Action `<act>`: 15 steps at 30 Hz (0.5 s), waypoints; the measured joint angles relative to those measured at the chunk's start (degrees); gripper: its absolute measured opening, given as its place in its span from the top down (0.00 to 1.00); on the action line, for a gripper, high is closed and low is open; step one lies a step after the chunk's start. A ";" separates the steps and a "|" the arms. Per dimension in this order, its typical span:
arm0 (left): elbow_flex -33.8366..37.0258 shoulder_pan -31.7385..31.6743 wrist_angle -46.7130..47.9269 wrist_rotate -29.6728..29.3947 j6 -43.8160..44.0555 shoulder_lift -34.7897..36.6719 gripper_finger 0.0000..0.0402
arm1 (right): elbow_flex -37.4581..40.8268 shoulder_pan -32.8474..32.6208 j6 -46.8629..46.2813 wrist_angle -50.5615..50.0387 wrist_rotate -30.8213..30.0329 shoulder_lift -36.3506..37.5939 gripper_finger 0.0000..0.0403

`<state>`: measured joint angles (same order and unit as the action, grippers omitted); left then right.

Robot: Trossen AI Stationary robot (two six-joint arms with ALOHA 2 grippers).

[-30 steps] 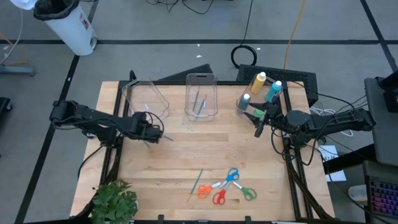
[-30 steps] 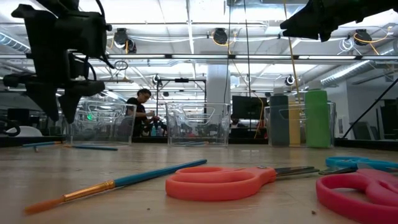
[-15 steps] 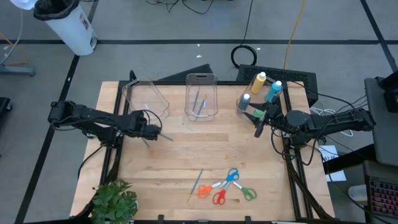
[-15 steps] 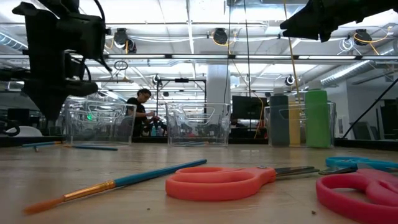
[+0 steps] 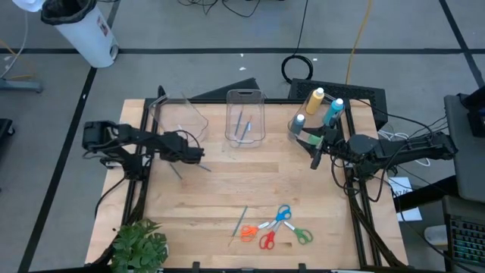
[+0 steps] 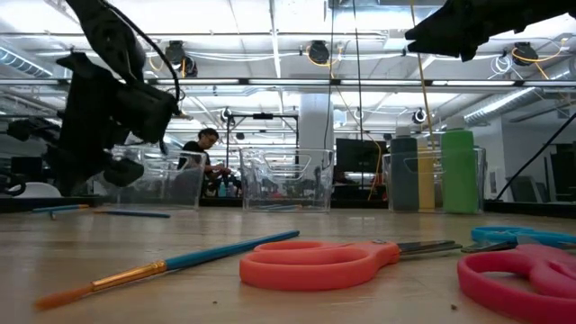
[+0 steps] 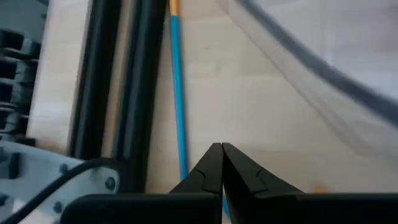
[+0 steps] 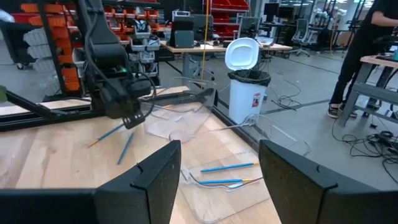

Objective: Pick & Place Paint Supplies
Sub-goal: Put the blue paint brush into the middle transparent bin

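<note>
Evidently a light, thin brush is the thing under the left gripper, and it calls for a mid-handle pinch

Across the wooden table [image 5: 303, 197] the supplies lie in three groups. At the far edge stand three clear bins. The left bin [image 5: 178, 117] looks bare, the middle bin [image 5: 245, 114] holds two brushes, and the paint bottles [image 5: 313, 101] stand crowded in the right-hand one. Those bottles are the bulkiest items. They look rigid and smooth-sided, so a grip across the body below the white cap would probably suit them best.

Near the front edge lie the scissors [image 5: 276, 226] in a loose overlapping cluster. They are flat, hard and low to the wood, and the handle loops offer the thickest purchase.

Smallest are the brushes. One lies beside the scissors, and two more lie on the table just in front of the left bin. The left gripper [image 7: 221, 148] is down over a blue-handled brush [image 7: 177, 93] there, its fingers pressed together. The handle is not caught between them but lies below the tips. Such a brush should be very light, stiff and prone to rolling, so a hold near mid-handle would likely stop it swinging.

The right gripper [image 8: 219, 146] waits with fingers spread, in the air near the bottles.
</note>
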<state>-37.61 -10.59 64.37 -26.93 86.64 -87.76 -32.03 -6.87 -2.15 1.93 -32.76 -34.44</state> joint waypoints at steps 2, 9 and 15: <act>-0.18 -0.88 0.03 -1.29 -0.12 -1.26 0.98 | 0.00 0.02 0.00 -0.02 -0.06 0.00 0.48; -0.21 -1.44 0.69 -3.16 -0.73 -2.89 0.97 | -0.01 0.02 0.21 -0.02 -0.06 0.00 0.48; 0.37 -3.05 0.44 -2.36 -3.78 -2.80 0.82 | 0.00 0.02 -0.02 -0.02 -0.04 0.00 0.48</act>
<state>-37.24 -13.64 64.82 -29.29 82.86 -90.56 -32.03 -6.85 -2.18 1.91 -32.80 -34.43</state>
